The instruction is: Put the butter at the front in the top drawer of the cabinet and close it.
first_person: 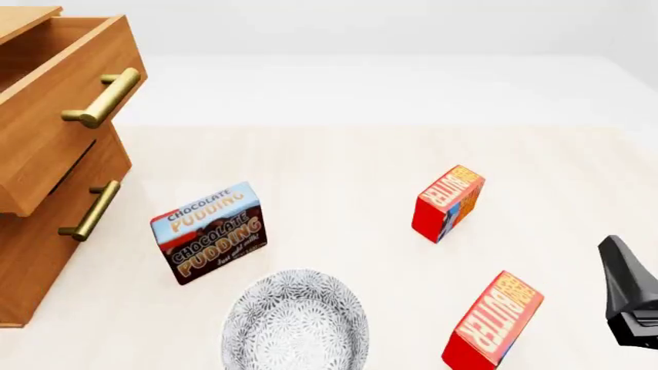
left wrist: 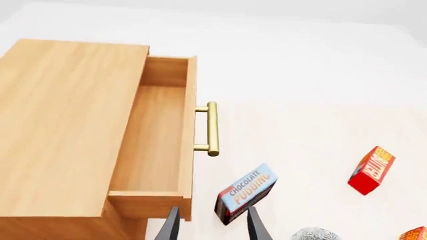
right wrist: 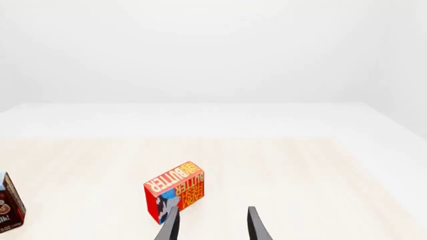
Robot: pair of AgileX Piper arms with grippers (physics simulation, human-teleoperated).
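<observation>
Standing at the left of the counter (first_person: 340,154), the cabinet (first_person: 31,254) has its top drawer (first_person: 62,85) pulled out; the left wrist view shows the drawer's interior bare wood, with the brass handle (left wrist: 211,128) on its face. The lower drawer (first_person: 72,208) sits shut beneath it.

The butter (first_person: 491,321) named in the task stands on edge at the near right of the counter, tilted, lettering face up, well apart from the cabinet. A second butter box (first_person: 448,202) stands farther back, also on the right side. A Chocolate Pudding box (first_person: 209,231) stands between the cabinet and the butter boxes, and a patterned grey plate (first_person: 296,324) lies just in front of it.

Left gripper (left wrist: 213,227): fingers spread, nothing between them, hovering above the pudding box near the open drawer's corner. Right gripper (right wrist: 212,225): fingers spread, empty, with the second butter box just ahead of one finger. In the front view, only a dark part of the right arm (first_person: 629,297) shows at the right edge, beside the front butter but not touching it.
</observation>
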